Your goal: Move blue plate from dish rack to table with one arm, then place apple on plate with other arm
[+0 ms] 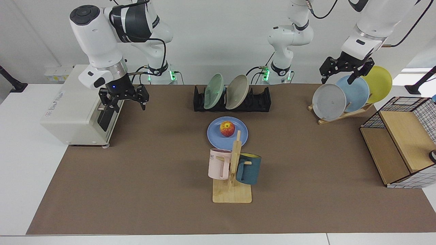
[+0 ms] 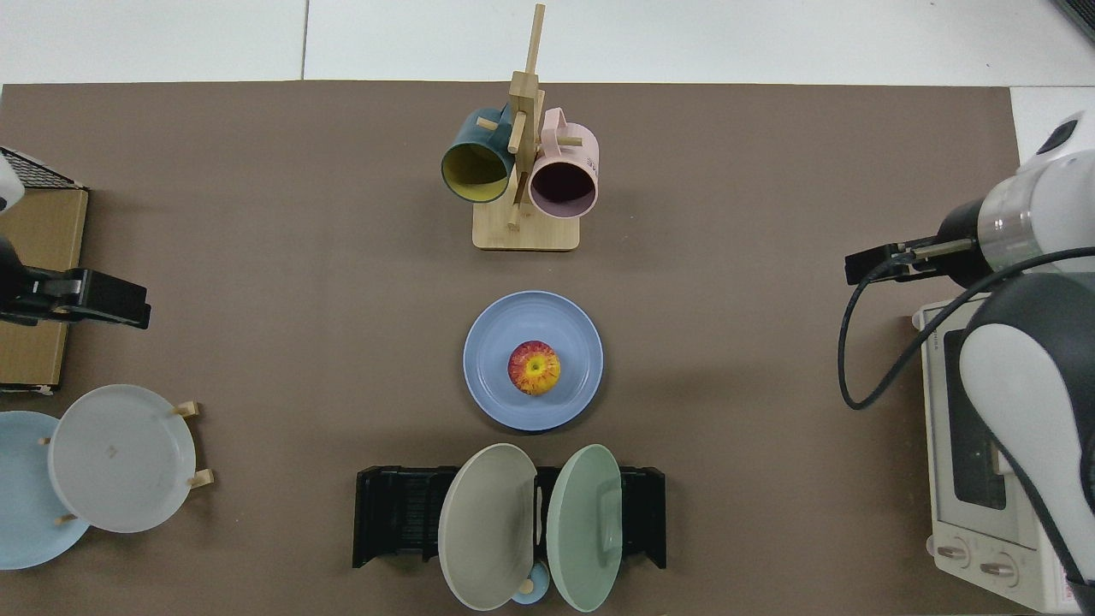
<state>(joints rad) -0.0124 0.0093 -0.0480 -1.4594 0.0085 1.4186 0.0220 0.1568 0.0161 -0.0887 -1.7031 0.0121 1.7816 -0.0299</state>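
Note:
The blue plate [image 1: 218, 136] [image 2: 500, 338] lies flat on the table's brown mat [image 1: 136, 170] [image 2: 257, 214], just in front of the black dish rack [image 1: 259, 100] [image 2: 398, 513]. The red and yellow apple [image 1: 227, 129] [image 2: 535, 368] rests at the plate's centre. My right gripper [image 1: 124, 102] hangs open and empty in front of the toaster oven, far from the plate. My left gripper [image 1: 342, 73] is open and empty above the wooden plate stand. In the top view both hands show only at the side edges.
A pale green plate [image 1: 214, 91] and a beige plate [image 1: 237, 92] stand in the rack. A mug tree [image 1: 233, 170] with a pink and a teal mug stands just in front of the blue plate. Toaster oven [image 1: 81, 105], wooden plate stand [image 1: 340, 114], wire-sided wooden shelf [image 1: 398, 143].

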